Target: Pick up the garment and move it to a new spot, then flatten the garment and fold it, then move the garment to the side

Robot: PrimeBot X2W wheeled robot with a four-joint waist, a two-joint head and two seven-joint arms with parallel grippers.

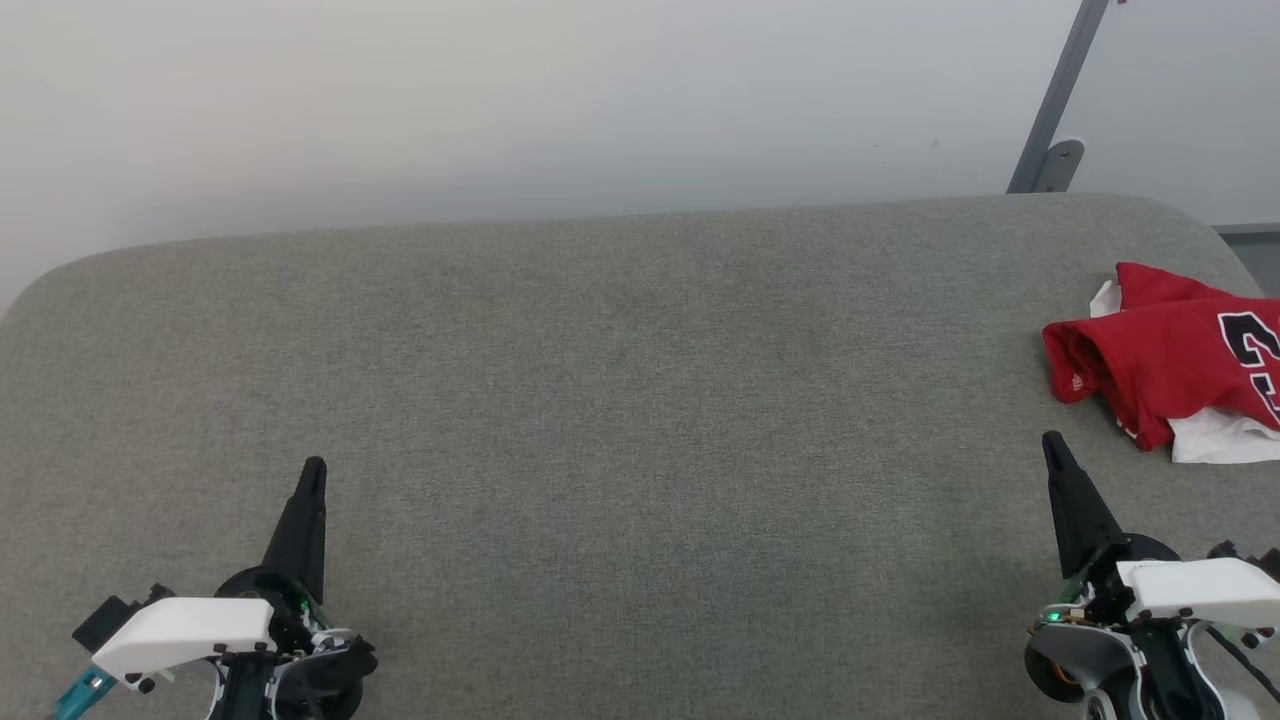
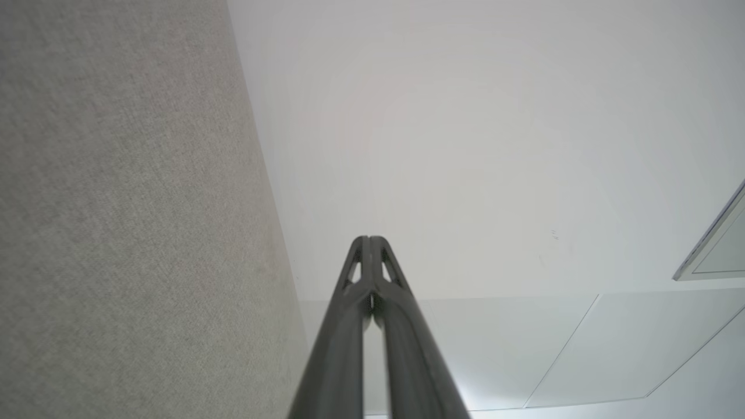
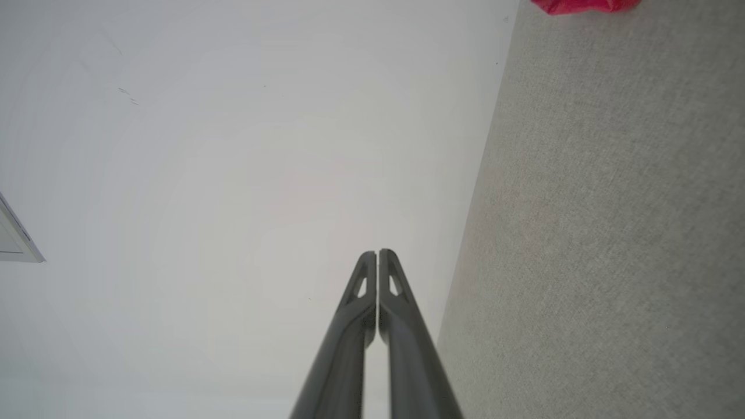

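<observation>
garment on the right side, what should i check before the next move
1. Garment in sight: ok, bunched near the right edge of the grey padded surface.
2. Garment's full extent: cannot tell, the head view's edge cuts it off.
3. Right gripper free: ok, shut on nothing, apart from the garment.
4. Left gripper free: ok, shut, holding nothing.
5. Jaws ready to grasp: not ok, both pairs are closed.
</observation>
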